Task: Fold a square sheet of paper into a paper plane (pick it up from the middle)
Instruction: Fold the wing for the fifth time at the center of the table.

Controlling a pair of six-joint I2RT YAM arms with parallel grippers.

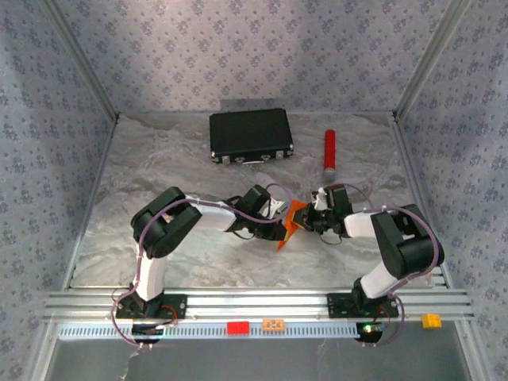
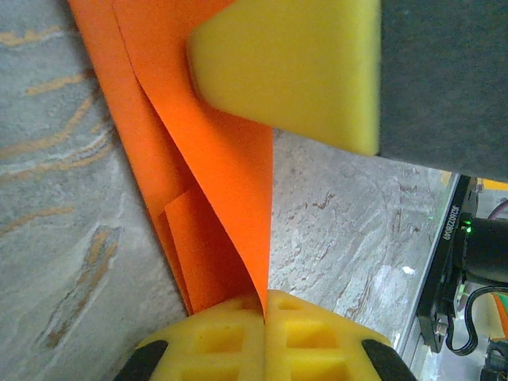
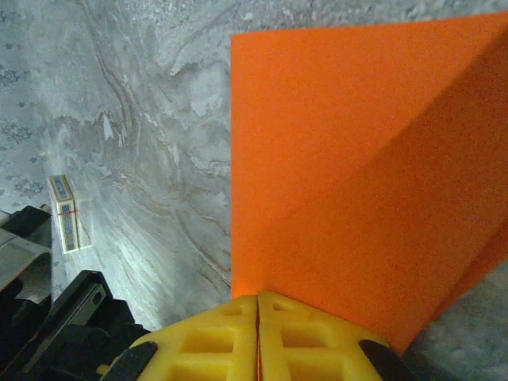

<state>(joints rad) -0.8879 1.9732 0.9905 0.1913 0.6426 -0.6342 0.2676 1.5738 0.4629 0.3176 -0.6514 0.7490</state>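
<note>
Along the near edge, the slotted rail (image 1: pixel 254 305) carries a red block (image 1: pixel 237 327), an orange block (image 1: pixel 274 324) and a yellow block (image 1: pixel 431 320).

Both arms meet over the middle of the marbled table (image 1: pixel 159 159), with the orange sheet of paper (image 1: pixel 287 226) held between them. The left gripper (image 2: pixel 266 305) is clamped fully shut on a narrow end of the sheet. Several layers fan away from its pads, with a smaller flap tucked against them. The right gripper (image 3: pixel 258 305) is likewise pinched closed on an edge, just where a diagonal crease starts and runs out across the sheet.

This looks like a mid-fold step, with the sheet already a creased, pointed shape rather than a flat square. To do it well, the two pinches should move as a pair — any pull apart could tear or slip paper this thin. The layers should line up along the crease before anything is pressed flat.

The sheet spans the short gap between the grippers, apparently lifted off the table; whether its lower tip touches the surface I cannot tell. One right finger pad (image 2: pixel 286 71) lies against the sheet's upper part — the two grippers are very close together.

Farther back, well apart from the paper, sit a black case (image 1: pixel 250 136) and a red cylinder (image 1: pixel 329 151).
</note>
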